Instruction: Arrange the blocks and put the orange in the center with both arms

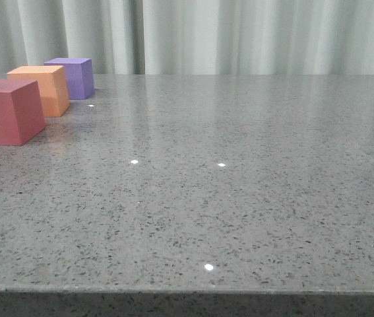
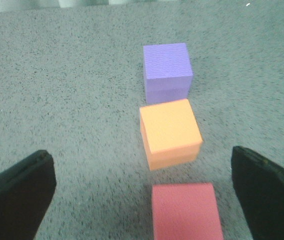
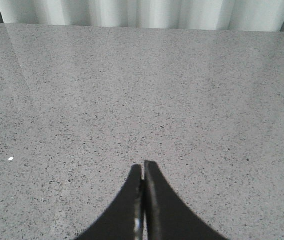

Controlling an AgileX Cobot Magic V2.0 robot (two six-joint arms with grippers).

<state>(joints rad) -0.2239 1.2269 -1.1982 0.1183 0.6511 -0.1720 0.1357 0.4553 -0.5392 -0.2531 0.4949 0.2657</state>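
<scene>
Three foam cubes stand in a line at the far left of my grey speckled stone counter (image 1: 239, 198), with the orange one already between the other two.

Nearest to me in the front view is the matte red-pink foam cube (image 1: 5, 111). Just behind it sits the matte orange foam cube (image 1: 41, 89), and farthest back, close to the pale pleated curtain (image 1: 239, 36), the matte purple foam cube (image 1: 73, 76). The left wrist view shows a narrow strip of bare counter between the orange and red-pink cubes, but none between the orange and purple ones, which may touch. The orange cube (image 2: 171, 132) is turned slightly out of square with the purple cube (image 2: 167, 70) and the red-pink cube (image 2: 186, 210).

My left gripper (image 2: 147, 195) hangs above the row with its dark jaws spread wide and holding nothing; the red-pink cube lies between the fingertips (image 2: 19, 192) but clear of both. My right gripper (image 3: 143, 172) has its jaws pressed together, empty, over bare counter well away from the cubes. Neither arm shows in the front view.

I judge the arranging to be essentially done, since orange holds the middle place. What remains, as I read it, is tidying or retreat. If I square up the orange cube, the left jaws need to straddle it without brushing its neighbours, because the spacing is tight and light foam would probably shift at a nudge. Otherwise a straight lift away should leave the row undisturbed.
</scene>
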